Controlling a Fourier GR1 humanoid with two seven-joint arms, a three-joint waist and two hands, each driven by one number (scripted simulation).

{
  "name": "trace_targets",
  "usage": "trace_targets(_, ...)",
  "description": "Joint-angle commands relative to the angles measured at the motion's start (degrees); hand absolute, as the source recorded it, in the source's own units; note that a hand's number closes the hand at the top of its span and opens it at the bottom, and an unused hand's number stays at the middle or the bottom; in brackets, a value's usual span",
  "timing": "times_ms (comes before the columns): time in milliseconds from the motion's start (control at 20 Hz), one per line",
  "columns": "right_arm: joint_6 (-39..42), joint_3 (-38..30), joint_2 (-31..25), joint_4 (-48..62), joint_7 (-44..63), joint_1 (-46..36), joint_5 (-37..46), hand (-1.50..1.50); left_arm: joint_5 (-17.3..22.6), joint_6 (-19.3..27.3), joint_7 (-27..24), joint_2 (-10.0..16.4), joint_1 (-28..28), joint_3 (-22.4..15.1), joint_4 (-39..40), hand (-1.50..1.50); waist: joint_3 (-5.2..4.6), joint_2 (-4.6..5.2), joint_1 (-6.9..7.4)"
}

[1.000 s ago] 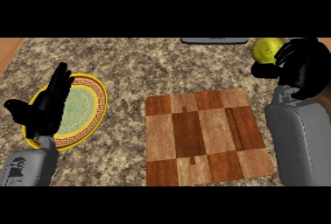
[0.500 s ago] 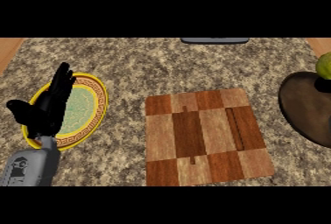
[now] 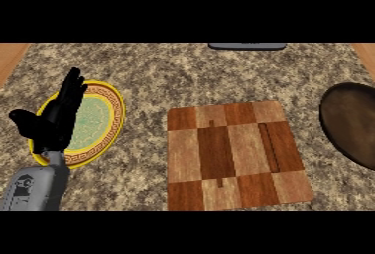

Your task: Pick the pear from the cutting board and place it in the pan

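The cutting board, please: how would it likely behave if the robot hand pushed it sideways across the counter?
The cutting board lies flat on the speckled counter, so it would probably slide rather than tip. Its wooden panels look like one rigid slab, so it should stay stiff. It is broad and rectangular, so an off-centre push might turn it.

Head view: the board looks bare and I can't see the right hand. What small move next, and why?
Probably bring the right hand into view over the pan before anything else. The board holds no pear, none shows in the visible part of the pan, which the right edge cuts off, and the left hand rests open over the plate, holding nothing.
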Motion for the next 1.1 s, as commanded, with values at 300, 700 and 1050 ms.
trace_targets(300,9.6,-10.9,0.1,17.8,-15.5,-4.4,-18.2,-1.50,-0.3,-0.3,0.2,-0.5,0.6,-0.9,-0.9,0.00,0.25,0.26,0.61)
trace_targets(700,3.3,-15.7,-0.5,24.8,-32.9,-3.3,-23.7,-1.50,1.2,-2.2,0.1,1.4,1.7,0.9,-1.4,0.00,0.11,0.18,0.62)
trace_targets(1050,4.9,-22.8,4.5,13.3,-42.6,0.4,-35.8,-1.50,1.9,-2.0,0.2,1.9,2.6,2.4,-1.5,0.00,-0.17,-1.05,-2.02)
